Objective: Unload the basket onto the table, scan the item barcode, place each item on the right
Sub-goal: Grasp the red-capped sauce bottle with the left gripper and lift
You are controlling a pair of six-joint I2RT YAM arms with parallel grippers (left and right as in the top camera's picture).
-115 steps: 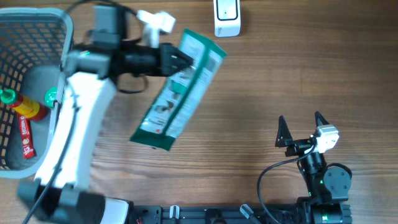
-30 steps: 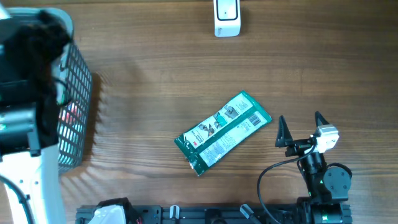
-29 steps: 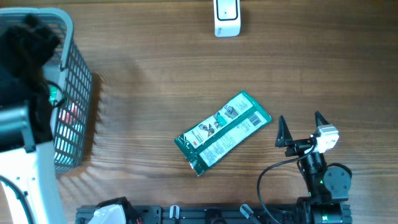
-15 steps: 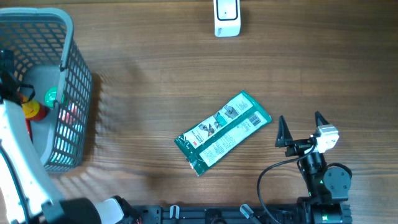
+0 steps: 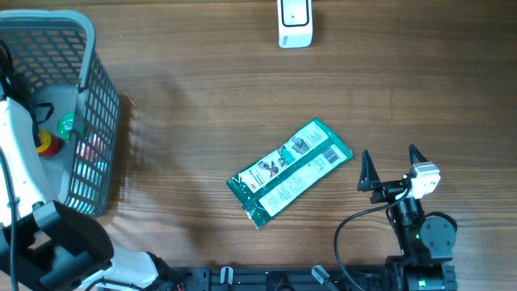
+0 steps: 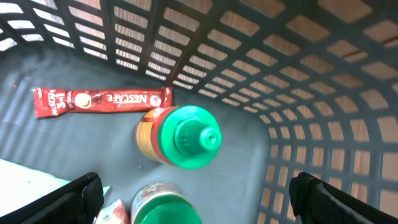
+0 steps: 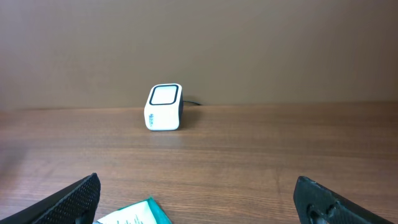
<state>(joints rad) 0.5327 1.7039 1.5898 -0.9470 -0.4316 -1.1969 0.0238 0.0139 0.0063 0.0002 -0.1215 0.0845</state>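
Observation:
The item, a green and white packet [image 5: 288, 174], lies flat on the table with its barcode face up, left of my right gripper [image 5: 393, 167]. The white barcode scanner [image 5: 295, 23] stands at the far edge; it also shows in the right wrist view as the scanner [image 7: 164, 107], with a corner of the packet [image 7: 134, 214] below it. My right gripper [image 7: 197, 182] is open and empty. My left gripper [image 6: 196, 183] is open inside the basket [image 5: 93, 121], above a green-capped bottle [image 6: 186, 137], holding nothing.
In the basket lie a red Nescafe sachet [image 6: 102, 101], a second green lid [image 6: 165, 208] and a small packet corner [image 6: 115, 211]. The basket's mesh wall [image 6: 298, 93] rises close on the right of the left gripper. The white left arm [image 5: 18, 174] crosses the basket.
The left gripper, which held the packet near the scanner seconds ago, has let it go and moved down into the basket. The packet and right arm have not moved over the last second.

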